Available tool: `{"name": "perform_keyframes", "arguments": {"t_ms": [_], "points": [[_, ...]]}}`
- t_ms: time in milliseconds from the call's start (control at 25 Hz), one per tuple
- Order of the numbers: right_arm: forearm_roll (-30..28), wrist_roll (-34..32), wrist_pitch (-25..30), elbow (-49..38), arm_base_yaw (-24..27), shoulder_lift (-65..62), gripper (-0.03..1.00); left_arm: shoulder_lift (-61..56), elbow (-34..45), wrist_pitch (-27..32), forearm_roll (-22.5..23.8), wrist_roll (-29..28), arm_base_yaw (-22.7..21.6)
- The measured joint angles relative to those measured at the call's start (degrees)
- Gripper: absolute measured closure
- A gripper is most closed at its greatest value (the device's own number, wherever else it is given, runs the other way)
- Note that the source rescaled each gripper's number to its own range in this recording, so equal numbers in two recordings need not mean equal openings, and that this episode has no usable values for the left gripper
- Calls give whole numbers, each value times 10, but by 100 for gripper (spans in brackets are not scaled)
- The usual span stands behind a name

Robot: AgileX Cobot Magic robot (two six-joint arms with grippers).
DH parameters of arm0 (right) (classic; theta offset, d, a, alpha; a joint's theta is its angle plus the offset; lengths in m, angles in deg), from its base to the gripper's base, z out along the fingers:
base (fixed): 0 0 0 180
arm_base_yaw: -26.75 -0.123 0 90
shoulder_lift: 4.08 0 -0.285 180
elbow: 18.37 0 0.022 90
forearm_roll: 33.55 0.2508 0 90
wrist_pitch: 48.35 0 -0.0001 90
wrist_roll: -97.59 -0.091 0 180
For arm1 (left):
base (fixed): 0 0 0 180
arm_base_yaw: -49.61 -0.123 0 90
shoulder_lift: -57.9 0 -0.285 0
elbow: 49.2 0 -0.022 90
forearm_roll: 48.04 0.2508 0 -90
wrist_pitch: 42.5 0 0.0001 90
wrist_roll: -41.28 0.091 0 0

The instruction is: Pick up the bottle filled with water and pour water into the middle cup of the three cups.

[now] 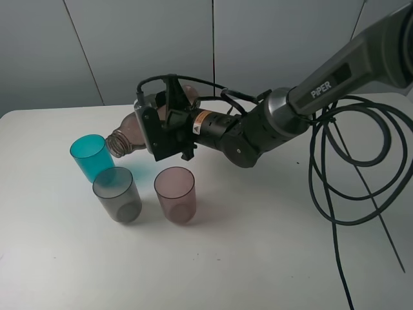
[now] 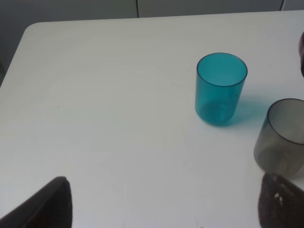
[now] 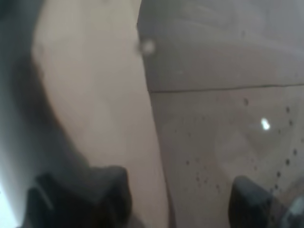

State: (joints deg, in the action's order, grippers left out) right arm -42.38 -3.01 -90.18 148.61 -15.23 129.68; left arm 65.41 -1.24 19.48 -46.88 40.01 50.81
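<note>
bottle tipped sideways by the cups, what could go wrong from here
1. The bottle is tilted with its mouth toward the teal cup, not squarely over the middle cup, so water may land in the teal one or on the table.
2. The right gripper seems low near the pinkish cup and could knock it.

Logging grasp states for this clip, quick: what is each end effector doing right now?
Left end effector: open, holding nothing.
Right end effector: shut on the bottle, which is tipped over sideways.

Most of bottle (image 1: 128,137) hidden behind right hand (image 1: 162,120); middle cup (image 2: 283,137) cut at edge.
</note>
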Motion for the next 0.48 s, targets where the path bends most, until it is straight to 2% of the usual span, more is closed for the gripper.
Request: {"name": "perform_keyframes", "arguments": {"t_ms": [480], "points": [[4, 39, 0, 0, -1, 0, 96, 0, 0, 0, 0, 0, 0]]}}
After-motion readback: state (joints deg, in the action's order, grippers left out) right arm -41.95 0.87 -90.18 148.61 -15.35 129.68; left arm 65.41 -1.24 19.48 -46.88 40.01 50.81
